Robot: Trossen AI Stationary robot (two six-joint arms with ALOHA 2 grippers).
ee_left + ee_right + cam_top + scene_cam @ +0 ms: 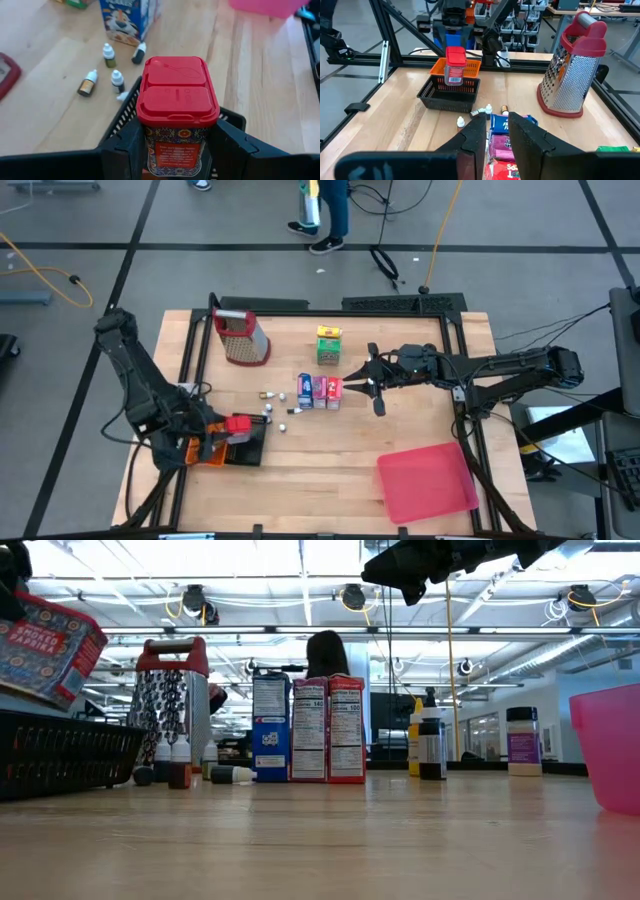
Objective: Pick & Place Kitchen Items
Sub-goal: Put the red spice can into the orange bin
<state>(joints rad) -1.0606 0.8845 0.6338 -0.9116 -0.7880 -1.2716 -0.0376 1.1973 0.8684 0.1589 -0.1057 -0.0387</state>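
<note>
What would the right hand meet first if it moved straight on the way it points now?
Probably the row of small pink, red and blue cartons just beyond the right hand, though depth is unclear.

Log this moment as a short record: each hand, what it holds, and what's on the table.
left hand: shut on the red-lidded spice tin, above the black basket
right hand: empty, above the row of cartons
little bottles: loose on the table beside the basket
grater: upright, far side
pink bin: near right corner
</note>
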